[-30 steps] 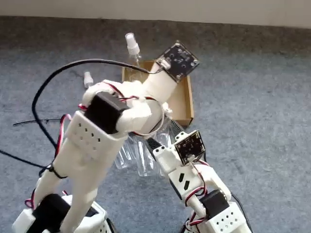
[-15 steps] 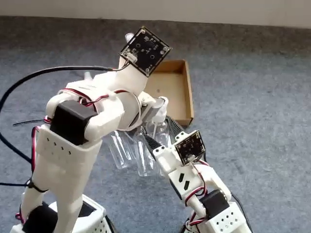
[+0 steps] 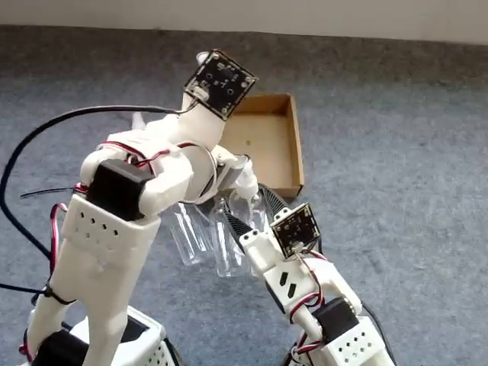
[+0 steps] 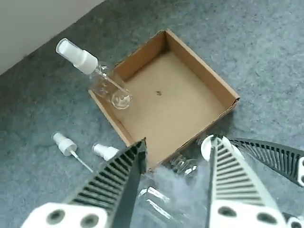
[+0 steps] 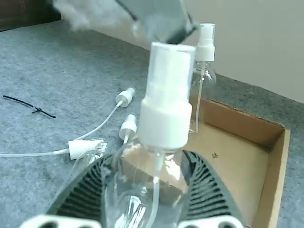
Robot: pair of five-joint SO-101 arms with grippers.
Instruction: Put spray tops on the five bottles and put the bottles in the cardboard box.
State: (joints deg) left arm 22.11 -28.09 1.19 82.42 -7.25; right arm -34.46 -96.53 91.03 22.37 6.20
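Surface: grey carpet [image 3: 396, 152] | Back edge: pale wall [image 3: 343, 15] | Loose item: thin black tie [image 5: 34, 110] lying flat on carpet

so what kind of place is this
Probably a home or lab robot test setup, not a factory: grey carpet-like surface, a plain pale wall behind, and a box beside loose spray tops.

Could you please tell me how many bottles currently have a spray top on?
2: one bottle in the right gripper, another bottle standing in a corner of the cardboard box. Others may be hidden.
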